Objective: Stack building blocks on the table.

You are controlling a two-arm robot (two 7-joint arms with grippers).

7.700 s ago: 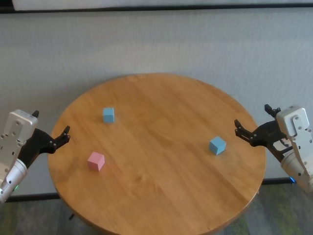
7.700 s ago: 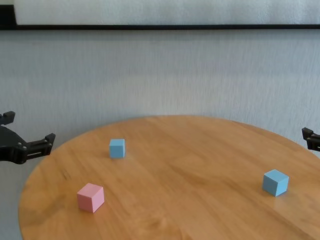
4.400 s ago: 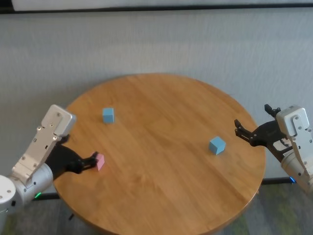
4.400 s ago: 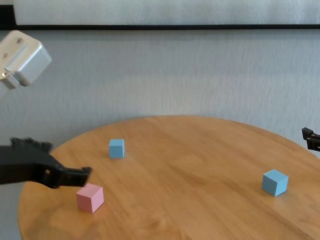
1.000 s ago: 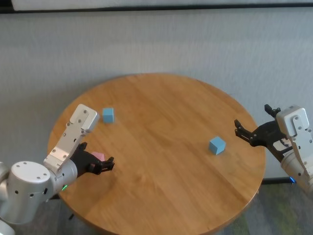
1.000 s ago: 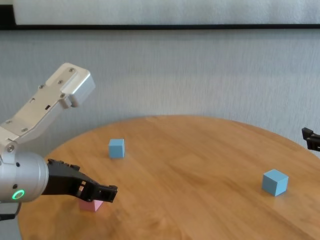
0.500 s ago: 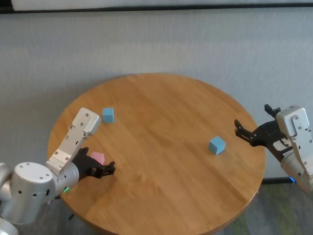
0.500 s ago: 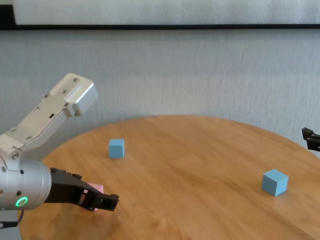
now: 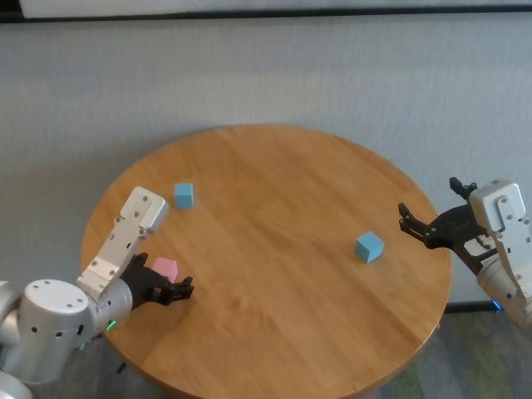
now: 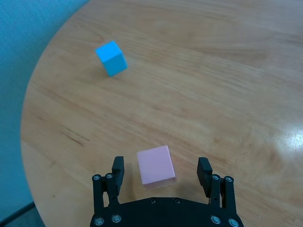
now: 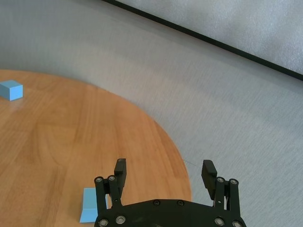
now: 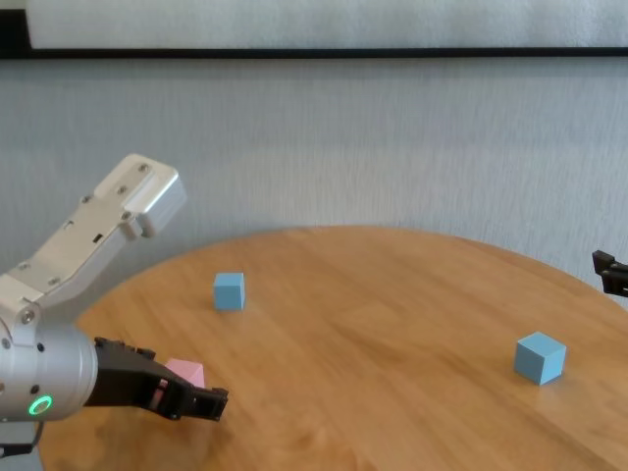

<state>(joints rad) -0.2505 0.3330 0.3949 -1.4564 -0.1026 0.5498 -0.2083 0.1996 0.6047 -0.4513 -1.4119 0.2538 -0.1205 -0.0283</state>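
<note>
The pale pink block (image 9: 165, 268) lies on the round wooden table (image 9: 274, 183) near its front left. My left gripper (image 9: 166, 278) is open and low over the table, one finger on each side of the pink block, with gaps showing in the left wrist view (image 10: 156, 164). One light blue block (image 9: 184, 194) lies farther back on the left. The other light blue block (image 9: 369, 246) lies at the right. My right gripper (image 9: 430, 199) is open and empty, hovering off the table's right edge.
A pale grey wall stands close behind the table. The table's left edge (image 10: 28, 142) runs just beside the left gripper. Bare wood (image 12: 392, 314) lies between the two blue blocks.
My left arm has swung in from the table's left edge and come down so its open fingers sit on both sides of the pink block. The right arm and all blocks have not moved.
</note>
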